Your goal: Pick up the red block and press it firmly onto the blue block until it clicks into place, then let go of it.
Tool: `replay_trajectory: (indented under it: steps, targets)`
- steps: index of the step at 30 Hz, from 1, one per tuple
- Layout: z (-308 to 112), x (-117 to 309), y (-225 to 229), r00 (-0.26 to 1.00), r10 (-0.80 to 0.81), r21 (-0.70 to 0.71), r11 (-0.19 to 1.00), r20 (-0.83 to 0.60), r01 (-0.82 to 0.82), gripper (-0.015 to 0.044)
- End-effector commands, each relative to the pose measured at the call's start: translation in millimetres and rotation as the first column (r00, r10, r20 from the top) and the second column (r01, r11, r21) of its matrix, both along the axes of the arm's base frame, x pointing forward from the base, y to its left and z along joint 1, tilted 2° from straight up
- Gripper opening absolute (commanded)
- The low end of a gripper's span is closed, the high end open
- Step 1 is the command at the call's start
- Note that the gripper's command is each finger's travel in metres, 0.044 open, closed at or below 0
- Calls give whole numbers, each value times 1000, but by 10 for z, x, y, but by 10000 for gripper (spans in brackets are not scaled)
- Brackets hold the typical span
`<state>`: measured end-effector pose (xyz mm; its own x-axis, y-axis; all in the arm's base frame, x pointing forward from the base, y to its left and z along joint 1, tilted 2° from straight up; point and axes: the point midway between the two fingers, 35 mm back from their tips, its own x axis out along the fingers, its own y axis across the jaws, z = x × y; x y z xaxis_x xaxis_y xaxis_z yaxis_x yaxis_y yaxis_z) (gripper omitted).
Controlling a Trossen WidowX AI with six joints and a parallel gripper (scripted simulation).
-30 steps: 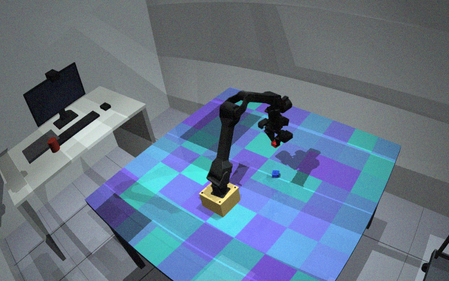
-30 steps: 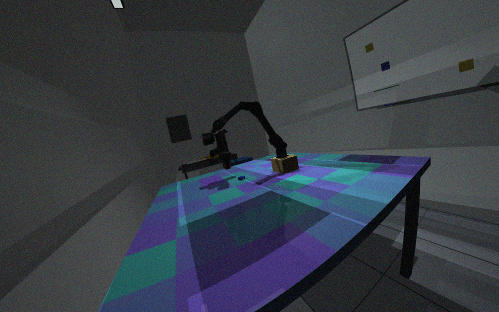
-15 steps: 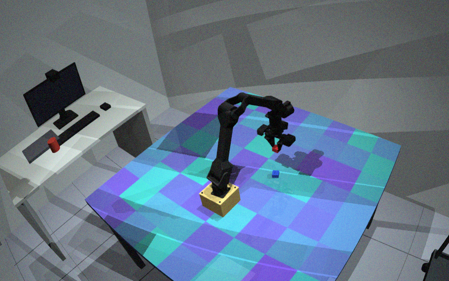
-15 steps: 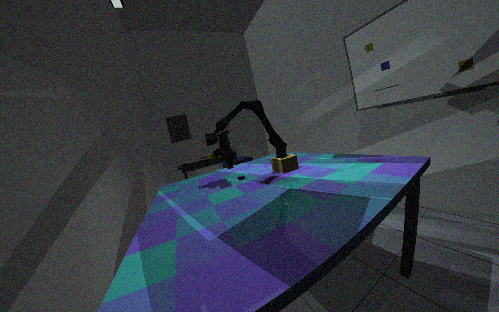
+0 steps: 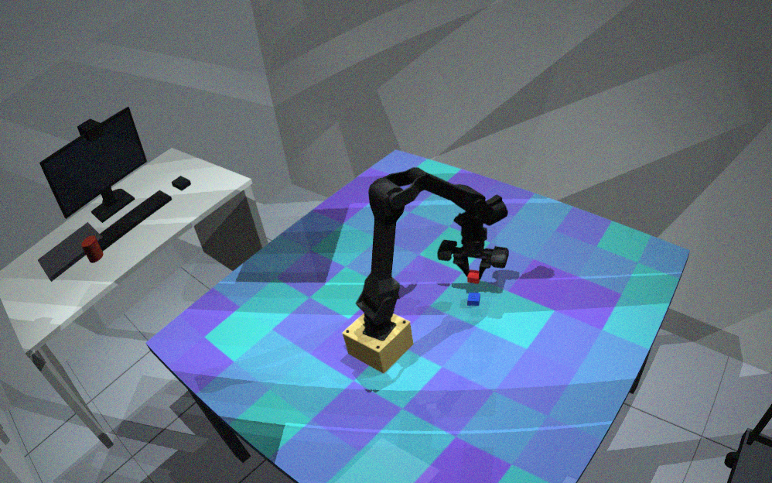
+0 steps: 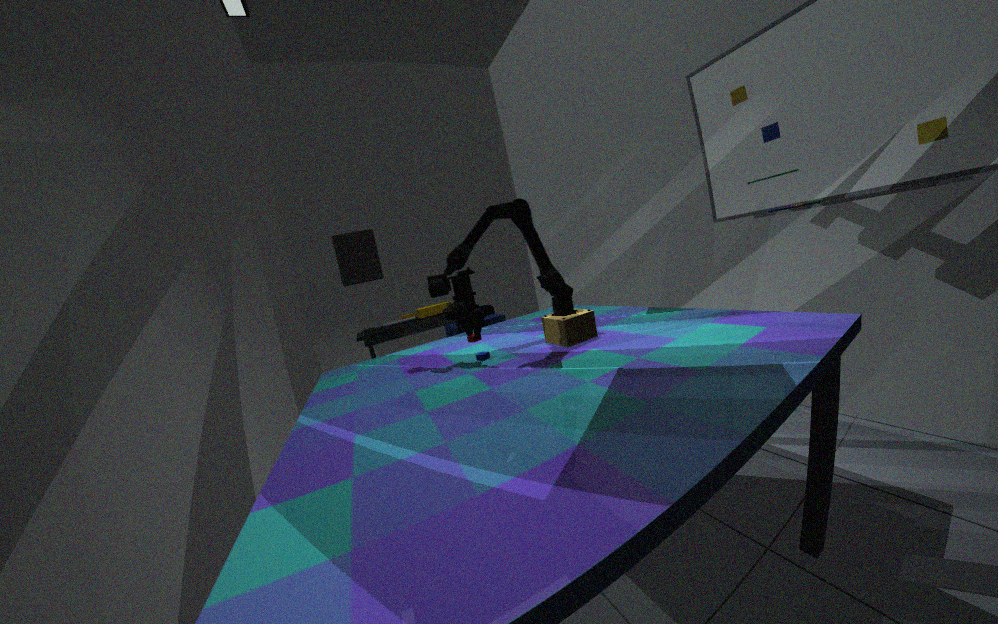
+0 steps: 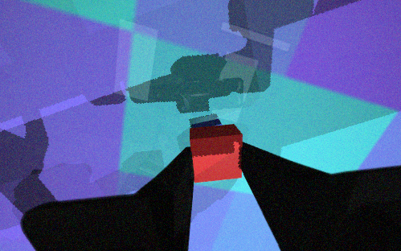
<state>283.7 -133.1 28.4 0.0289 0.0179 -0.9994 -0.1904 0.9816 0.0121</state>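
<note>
Black end effector [image 5: 473,272] [image 6: 473,334] [image 7: 214,150] grips the red block [image 5: 473,277] [image 6: 474,337] [image 7: 217,154] between its fingers, holding it above the chequered desk [image 5: 401,360] [image 6: 425,465] [image 7: 339,96]. The blue block [image 5: 473,299] [image 6: 482,355] [image 7: 206,122] sits lower, on the desk, apart from the red one.

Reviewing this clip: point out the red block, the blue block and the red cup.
Red block [image 5: 473,277] [image 6: 473,337] [image 7: 218,154]: top, exterior and wrist views, on its side.
Blue block [image 5: 473,299] [image 6: 483,355] [image 7: 206,123]: top, exterior and wrist, on its visible body.
Red cup [image 5: 93,249]: top view, on its side.
</note>
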Motion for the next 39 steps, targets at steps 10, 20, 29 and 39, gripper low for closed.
replay_trajectory:
  steps: [10,20,29,39]
  targets:
    - [-137,-194,-42,991,133,-7,991,7,-133,0]
    - [-333,-185,-40,991,133,-7,991,7,-133,0]
    - [-467,-181,-42,991,133,-7,991,6,-133,0]
    - [-475,-180,-43,991,133,-7,991,6,-133,0]
